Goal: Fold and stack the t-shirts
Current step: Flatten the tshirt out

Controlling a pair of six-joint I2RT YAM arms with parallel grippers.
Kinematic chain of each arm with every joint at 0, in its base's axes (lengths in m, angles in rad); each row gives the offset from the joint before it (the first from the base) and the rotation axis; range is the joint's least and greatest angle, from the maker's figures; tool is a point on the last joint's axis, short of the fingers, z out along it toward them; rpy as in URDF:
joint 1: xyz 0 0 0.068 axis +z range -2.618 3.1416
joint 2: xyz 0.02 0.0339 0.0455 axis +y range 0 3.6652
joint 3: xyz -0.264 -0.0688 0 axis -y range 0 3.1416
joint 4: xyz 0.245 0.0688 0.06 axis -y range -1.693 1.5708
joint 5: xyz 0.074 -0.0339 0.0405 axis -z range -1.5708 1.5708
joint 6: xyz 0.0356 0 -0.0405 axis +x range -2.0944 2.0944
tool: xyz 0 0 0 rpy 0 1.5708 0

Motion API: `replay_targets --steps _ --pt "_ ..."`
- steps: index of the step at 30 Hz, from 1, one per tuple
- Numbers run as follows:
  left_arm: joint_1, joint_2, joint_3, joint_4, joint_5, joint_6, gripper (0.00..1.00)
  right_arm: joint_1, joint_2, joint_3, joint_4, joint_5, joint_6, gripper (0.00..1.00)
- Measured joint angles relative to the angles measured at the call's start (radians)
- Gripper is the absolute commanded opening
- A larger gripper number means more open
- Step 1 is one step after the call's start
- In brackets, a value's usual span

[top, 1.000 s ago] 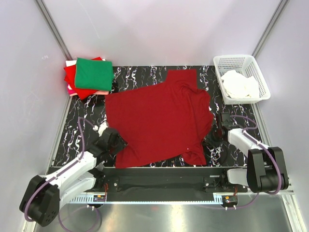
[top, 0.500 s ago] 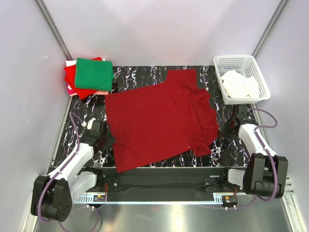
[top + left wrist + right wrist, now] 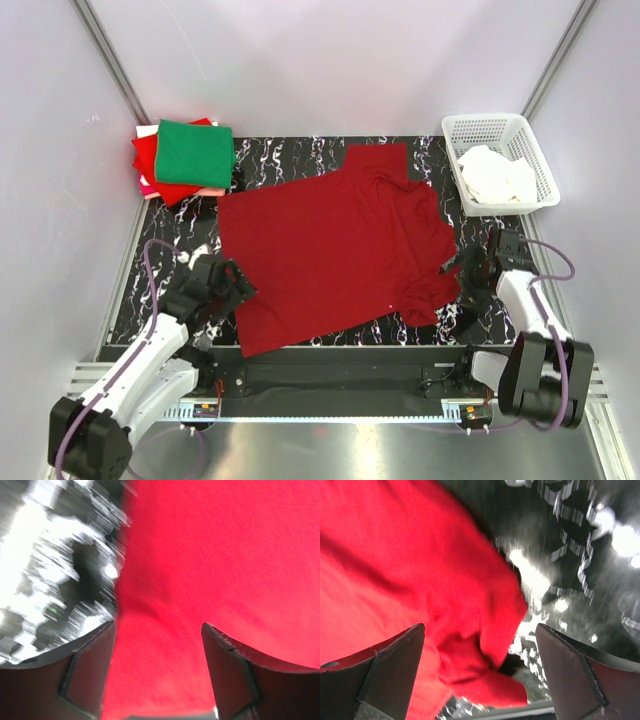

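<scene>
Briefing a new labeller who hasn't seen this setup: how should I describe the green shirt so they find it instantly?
At the far left corner of the black marbled table sits a pile of folded shirts. The green shirt lies on top, the only green cloth; those beneath are red and pink, and the spread shirt mid-table is dark red.

A white plastic lattice basket (image 3: 482, 119) stands at 2 o'clock on the tabletop, against the right wall. Crumpled white fabric (image 3: 497, 176) lies inside it. The tabletop (image 3: 285, 160) is black with white marble veining. White enclosure panels (image 3: 330, 60) close the sides. Aluminium posts stand at 11 o'clock (image 3: 110, 60) and 1 o'clock (image 3: 560, 60). A metal rail (image 3: 330, 440) runs along 6 o'clock.
</scene>
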Motion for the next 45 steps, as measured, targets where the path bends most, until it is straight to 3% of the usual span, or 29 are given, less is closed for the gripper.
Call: replay_targets --steps 7,10,12,15,17,19,20,21,22,23,24,27,31,39,41,42,43,44,45 --pt "-0.266 -0.083 -0.006 -0.057 -0.023 -0.151 0.74 0.064 -0.196 -0.138 -0.038 -0.071 0.051 0.95" --pt "-0.314 -0.067 -0.040 -0.044 -0.027 -0.198 0.72 0.087 -0.229 -0.183 -0.046 -0.078 0.077 0.79" --pt "-0.334 -0.039 -0.065 -0.027 -0.026 -0.219 0.69 0.093 -0.229 -0.195 -0.049 -0.077 0.089 0.62" --pt "-0.355 0.011 -0.085 0.008 -0.026 -0.246 0.61 0.095 -0.201 -0.195 -0.037 -0.078 0.102 0.45" --pt "-0.365 0.025 -0.088 0.038 -0.026 -0.255 0.53 0.097 -0.170 -0.195 -0.021 -0.079 0.110 0.42" --pt "-0.373 0.050 -0.095 0.072 -0.025 -0.266 0.47 0.107 -0.127 -0.195 0.002 -0.079 0.112 0.28" --pt "-0.373 0.057 -0.098 0.089 -0.025 -0.267 0.33 0.116 -0.107 -0.195 0.014 -0.080 0.117 0.17" --pt "-0.374 0.068 -0.102 0.108 -0.025 -0.273 0.26 0.126 -0.084 -0.195 0.028 -0.084 0.119 0.00" --pt "-0.375 0.079 -0.106 0.124 -0.026 -0.270 0.19 0.132 -0.060 -0.196 0.054 -0.103 0.126 0.00" --pt "-0.376 0.092 -0.110 0.134 -0.027 -0.266 0.05 0.138 -0.048 -0.198 0.069 -0.118 0.127 0.00" --pt "-0.376 0.103 -0.111 0.143 -0.027 -0.266 0.00 0.141 -0.037 -0.198 0.084 -0.136 0.130 0.00" --pt "-0.377 0.108 -0.101 0.138 -0.036 -0.249 0.00 0.143 -0.036 -0.196 0.090 -0.157 0.116 0.00" --pt "-0.364 0.070 -0.017 -0.009 -0.100 -0.229 0.00 0.143 -0.130 -0.128 -0.027 -0.135 0.087 0.00" --pt "-0.190 -0.105 0.112 -0.156 -0.147 -0.147 0.00 0.143 -0.394 0.047 -0.226 -0.129 0.111 0.01" --pt "-0.167 -0.101 0.112 -0.175 -0.141 -0.135 0.13 0.143 -0.423 0.065 -0.273 -0.129 0.126 0.22" --pt "-0.159 -0.091 0.112 -0.185 -0.137 -0.128 0.23 0.143 -0.434 0.074 -0.295 -0.128 0.132 0.58" --pt "-0.153 -0.082 0.112 -0.192 -0.133 -0.119 0.37 0.143 -0.442 0.080 -0.316 -0.126 0.136 0.72" --pt "-0.151 -0.071 0.112 -0.196 -0.127 -0.113 0.57 0.143 -0.448 0.082 -0.329 -0.123 0.135 0.84" --pt "-0.151 -0.066 0.111 -0.200 -0.119 -0.106 0.65 0.144 -0.452 0.083 -0.341 -0.121 0.135 0.91"
